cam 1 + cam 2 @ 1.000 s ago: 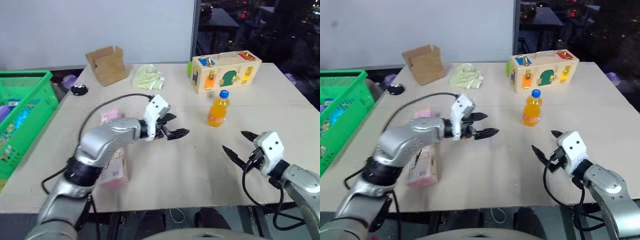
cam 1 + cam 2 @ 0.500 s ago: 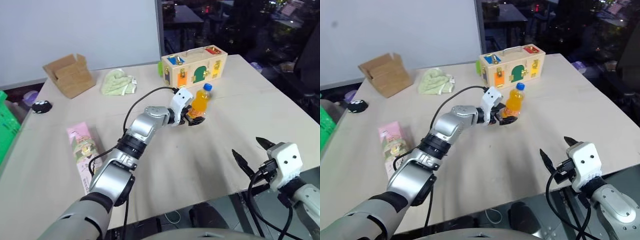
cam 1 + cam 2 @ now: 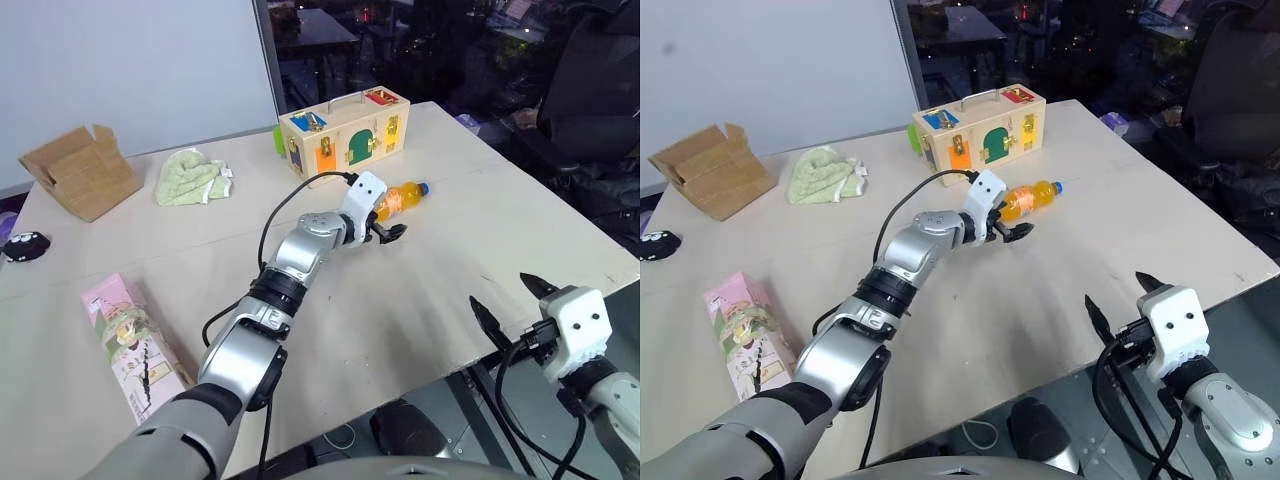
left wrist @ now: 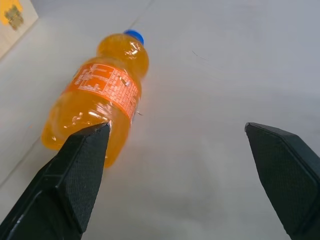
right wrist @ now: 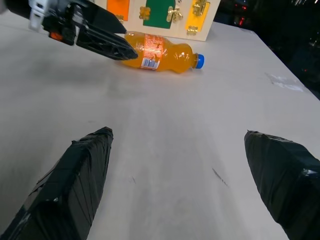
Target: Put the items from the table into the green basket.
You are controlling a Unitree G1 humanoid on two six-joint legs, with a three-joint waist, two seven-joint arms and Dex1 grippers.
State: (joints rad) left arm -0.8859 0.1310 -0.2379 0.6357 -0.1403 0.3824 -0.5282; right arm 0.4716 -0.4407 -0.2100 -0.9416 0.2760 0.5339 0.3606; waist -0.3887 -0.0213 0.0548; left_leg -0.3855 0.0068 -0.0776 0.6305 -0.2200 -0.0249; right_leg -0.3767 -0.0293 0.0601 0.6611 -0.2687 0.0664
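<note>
Left gripper [image 3: 392, 232] is spread wide, grasping nothing; one finger [image 4: 75, 165] touches the orange bottle [image 3: 400, 197] lying on its side on the table [image 3: 420, 290], cap toward 3 o'clock. Round, smooth, rigid, probably light: it may roll. Grasp across the labelled middle

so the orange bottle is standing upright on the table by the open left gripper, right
Not quite: the orange bottle is lying on its side on the table, as the right wrist view shows. It is by the open left gripper.
</note>
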